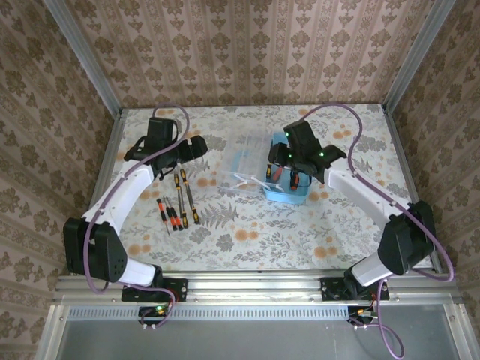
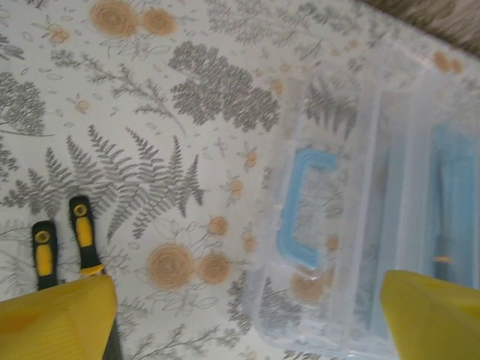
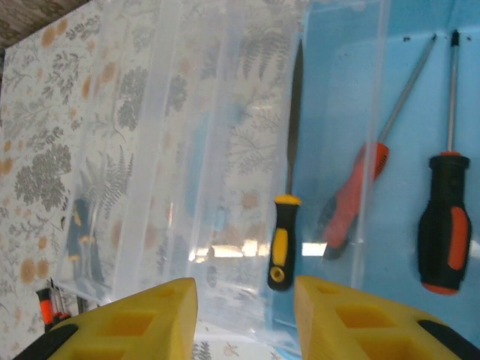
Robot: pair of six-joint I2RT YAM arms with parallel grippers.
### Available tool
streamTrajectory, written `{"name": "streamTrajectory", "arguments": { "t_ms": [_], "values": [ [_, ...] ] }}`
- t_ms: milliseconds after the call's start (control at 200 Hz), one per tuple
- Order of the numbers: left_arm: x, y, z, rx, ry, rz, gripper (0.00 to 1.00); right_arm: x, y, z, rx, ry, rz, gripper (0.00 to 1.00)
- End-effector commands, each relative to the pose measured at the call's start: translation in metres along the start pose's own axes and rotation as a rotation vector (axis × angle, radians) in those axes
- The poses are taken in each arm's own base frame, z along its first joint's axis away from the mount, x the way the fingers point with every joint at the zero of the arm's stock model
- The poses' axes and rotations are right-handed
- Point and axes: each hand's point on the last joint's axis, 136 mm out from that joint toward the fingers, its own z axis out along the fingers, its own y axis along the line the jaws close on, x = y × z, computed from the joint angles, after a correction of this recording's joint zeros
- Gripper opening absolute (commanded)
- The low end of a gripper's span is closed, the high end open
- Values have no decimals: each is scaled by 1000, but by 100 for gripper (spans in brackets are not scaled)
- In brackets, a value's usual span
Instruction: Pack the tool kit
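Note:
The tool kit's light-blue case point(image 1: 289, 193) lies open at mid-table, its clear lid point(image 1: 241, 171) folded out to the left. In the right wrist view my right gripper point(image 3: 246, 289) hangs open over the case's edge. A yellow-and-black tool point(image 3: 283, 238) lies just beyond its fingertips, held by nothing. Two orange-and-black screwdrivers point(image 3: 445, 222) rest on the blue case floor point(image 3: 409, 161). My left gripper point(image 2: 246, 289) stands wide open above the table, next to the lid's blue handle point(image 2: 302, 208). Several screwdrivers point(image 1: 177, 201) lie on the table to the left.
Two yellow-and-black handles point(image 2: 64, 244) lie near my left gripper's left finger. Metal rails point(image 1: 105, 161) and patterned walls close in the floral table on three sides. Purple cables loop above both arms.

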Motion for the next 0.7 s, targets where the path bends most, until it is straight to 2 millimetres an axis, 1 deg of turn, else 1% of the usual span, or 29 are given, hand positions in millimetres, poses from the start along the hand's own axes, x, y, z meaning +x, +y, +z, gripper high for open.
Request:
{"name": "streamTrajectory", "arguments": {
  "t_ms": [0,50,90,100,110,155,210,240,250,305,380,480,615,695],
  "values": [
    [24,16,3,-116,81,16,85,10,-17,-9,39,-12,-55,41],
    [38,21,3,-126,112,-7,79,12,-20,-14,35,-18,-64,42],
    [53,24,5,-131,144,-16,75,16,-24,-12,42,-6,-70,42],
    [56,24,5,-132,148,-15,75,13,-22,-18,29,-24,-70,42],
    [60,25,5,-137,155,-14,74,12,-22,-21,26,-29,-71,42],
    [75,31,3,-176,177,-7,72,12,-24,-24,22,-38,-77,42],
    [96,30,3,-199,207,19,71,12,-26,-25,18,-44,-77,42],
    [104,33,3,-217,217,14,70,12,-27,-26,15,-45,-78,43],
    [111,29,4,-216,228,27,70,12,-28,-26,15,-45,-79,43],
    [133,26,7,-225,258,43,70,11,-29,-27,11,-50,-81,43],
    [154,31,9,-282,294,59,71,12,-29,-28,3,-51,-82,44],
    [175,41,14,-331,324,48,70,15,-31,-26,-5,-47,-76,44],
    [190,54,17,-401,331,60,70,21,-34,-25,-8,-39,-74,44],
    [200,60,23,-420,345,50,70,24,-37,-25,-2,-32,-76,44]
  ]
}}
